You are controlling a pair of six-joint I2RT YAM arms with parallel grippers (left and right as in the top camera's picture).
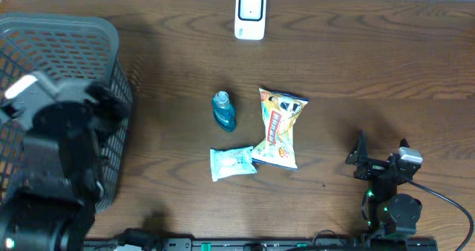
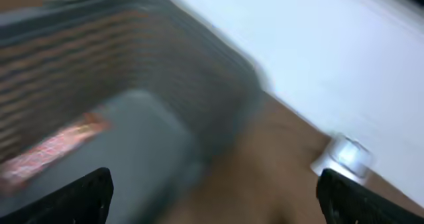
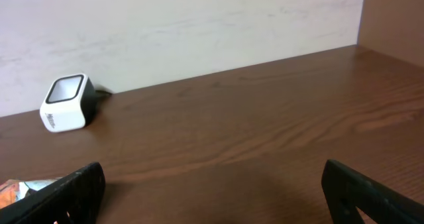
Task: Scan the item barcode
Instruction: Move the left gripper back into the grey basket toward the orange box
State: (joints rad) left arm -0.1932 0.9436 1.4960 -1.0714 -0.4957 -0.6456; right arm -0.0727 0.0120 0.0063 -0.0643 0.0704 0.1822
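Overhead: snack bag [image 1: 279, 126], bottle [image 1: 224, 111] and wipes packet [image 1: 232, 162] lying mid-table, well short of scanner [image 1: 250, 15]; right gripper [image 1: 381, 153] sitting apart from them, spread

Left wrist: left gripper [image 2: 215, 197] hanging spread and empty over basket [image 2: 99, 45]

Right wrist: jaws gaping, holding nothing

Handling: bag likely behaving light, crinkly, slippery; pinching a sealed end looking safest

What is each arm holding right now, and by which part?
Nothing is held. The left gripper hangs by the grey plastic mesh basket, fingers apart and empty; the right gripper is open above the brown wooden table.
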